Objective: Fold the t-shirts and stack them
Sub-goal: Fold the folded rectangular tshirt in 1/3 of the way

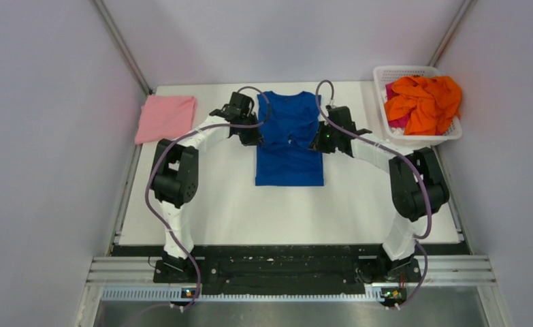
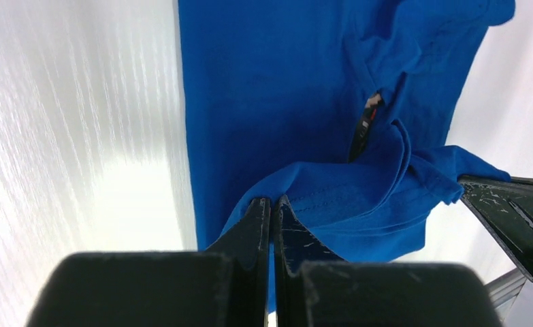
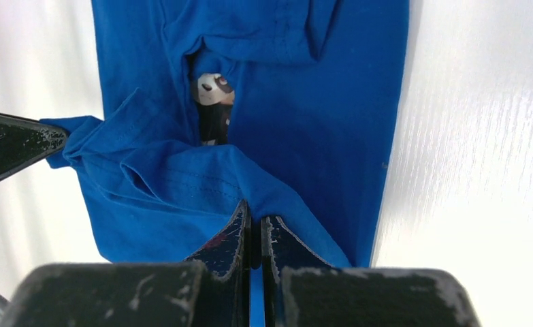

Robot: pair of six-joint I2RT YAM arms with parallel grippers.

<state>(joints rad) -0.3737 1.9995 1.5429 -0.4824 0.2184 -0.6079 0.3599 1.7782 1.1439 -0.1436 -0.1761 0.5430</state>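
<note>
Royal blue cloth t-shirt (image 1: pixel 289 146) lies at the middle of the white desk (image 1: pixel 236 204), towards the far side, its near part flat. Its mid-section is gathered into raised folds between the two arms. Left claw (image 2: pixel 271 208) is clenched on a fold at the shirt's left edge. Right claw (image 3: pixel 253 221) is clenched on a fold at the right edge. A dark graphic (image 3: pixel 214 102) shows through a gap in the folds. Pale pink t-shirt (image 1: pixel 166 117) lies folded flat at the far left corner of the desk, well apart from the blue one. Orange t-shirts (image 1: pixel 423 102) sit heaped in a white plastic lattice basket (image 1: pixel 379 71) at far right.
</note>
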